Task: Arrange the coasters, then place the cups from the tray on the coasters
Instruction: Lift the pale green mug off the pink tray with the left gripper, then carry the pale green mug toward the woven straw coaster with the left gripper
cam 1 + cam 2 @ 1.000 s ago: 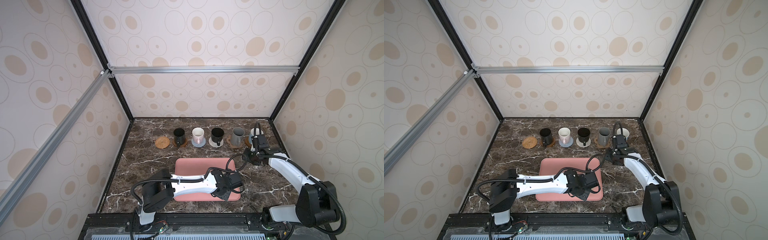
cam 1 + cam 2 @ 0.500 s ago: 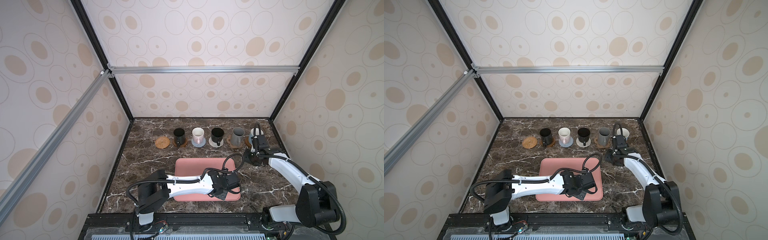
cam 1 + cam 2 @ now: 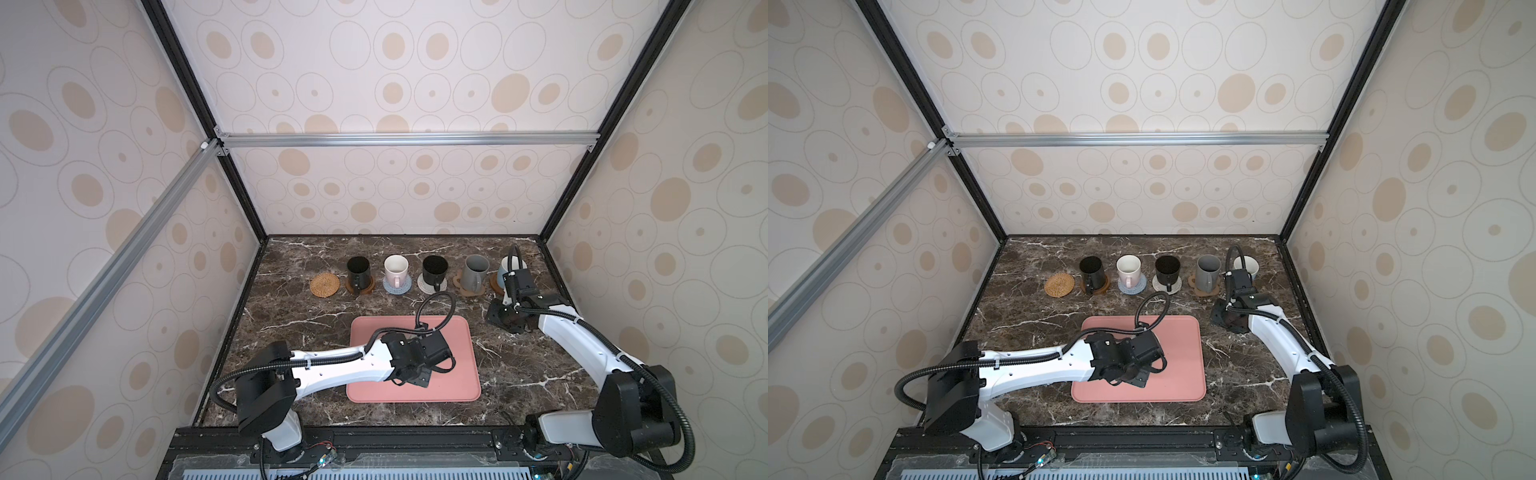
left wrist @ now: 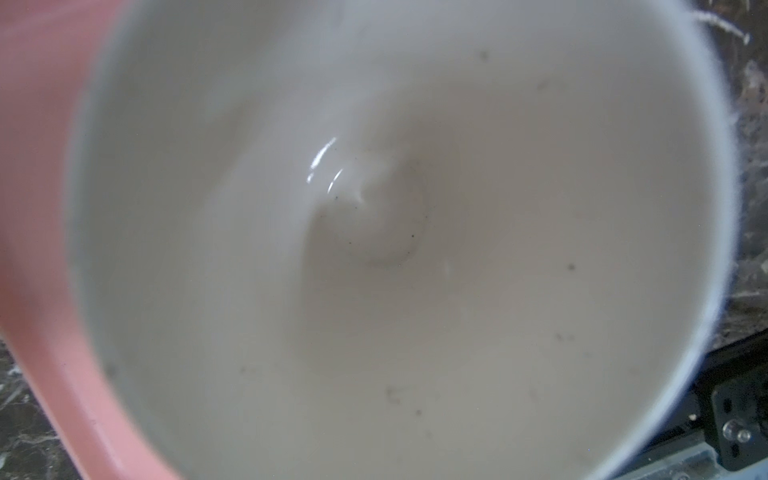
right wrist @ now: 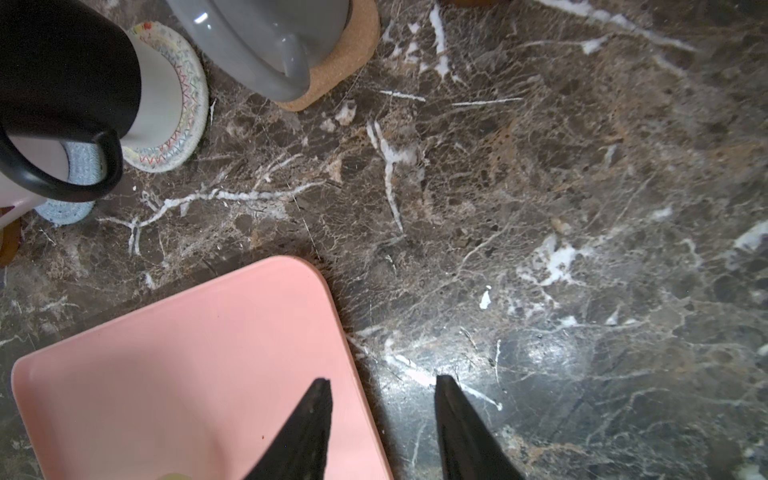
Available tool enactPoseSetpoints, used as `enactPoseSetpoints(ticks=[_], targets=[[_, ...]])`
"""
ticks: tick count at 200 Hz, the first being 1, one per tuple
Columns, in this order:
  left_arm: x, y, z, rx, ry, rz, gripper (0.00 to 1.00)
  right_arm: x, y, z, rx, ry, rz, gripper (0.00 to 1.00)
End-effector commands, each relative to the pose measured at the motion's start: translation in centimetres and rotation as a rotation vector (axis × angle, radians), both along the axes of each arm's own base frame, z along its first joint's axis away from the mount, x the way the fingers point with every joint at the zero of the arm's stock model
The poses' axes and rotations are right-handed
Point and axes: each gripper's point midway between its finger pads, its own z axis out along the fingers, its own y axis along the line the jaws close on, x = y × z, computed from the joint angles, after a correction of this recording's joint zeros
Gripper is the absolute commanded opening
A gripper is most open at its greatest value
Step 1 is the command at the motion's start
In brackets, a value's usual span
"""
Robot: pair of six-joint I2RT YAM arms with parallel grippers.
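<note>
The left claw (image 3: 415, 374) is clenched and hangs low over the pink tray (image 3: 461, 374). Directly beneath it sits the sixth mug (image 4: 374, 249), whose white inside fills the left wrist view with the tray's pink beside it. The claw's fingers are out of sight, so I cannot tell whether it pinches that mug. Beyond this claw, toward the back wall, the coasters run in a row on the marble bench (image 3: 299, 332). Farthest to the claw's left lies the woven rattan coaster (image 3: 324, 284), bare. Next stands a black mug (image 3: 358, 270) on a brown disc (image 3: 360, 287). Roughly straight ahead of the claw, the pale pink mug (image 3: 395, 268) sits on the blue-grey knitted round (image 3: 397, 286). Slightly to the claw's right, a second black mug (image 3: 434, 269) sits on the cream knitted round (image 3: 428, 286). Between the two claws and farther back, the grey mug (image 3: 475, 271) stands on the tan paw-shaped coaster (image 3: 467, 289). The right claw (image 3: 505, 320) is released, its fingertips apart with nothing between them, hovering near the tray's far right corner. Just beyond it the light blue mug (image 3: 503, 270) stands on the other brown disc (image 3: 494, 283).
</note>
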Motion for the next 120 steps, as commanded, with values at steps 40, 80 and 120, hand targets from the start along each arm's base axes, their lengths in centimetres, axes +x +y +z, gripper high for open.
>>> enactPoseSetpoints(ticks=[40, 80, 120], targets=[[4.3, 3.6, 2.9, -0.087, -0.097, 0.11, 0.13, -0.8, -0.9, 0.8, -0.021, 0.025, -0.042, 0.44], [5.9, 6.4, 2.8, -0.078, -0.107, 0.147, 0.13, -0.6, -0.9, 1.2, -0.015, 0.035, -0.057, 0.44], [7.7, 9.1, 3.2, -0.075, -0.122, 0.173, 0.13, -0.6, -0.9, 1.4, -0.018, 0.044, -0.066, 0.44]])
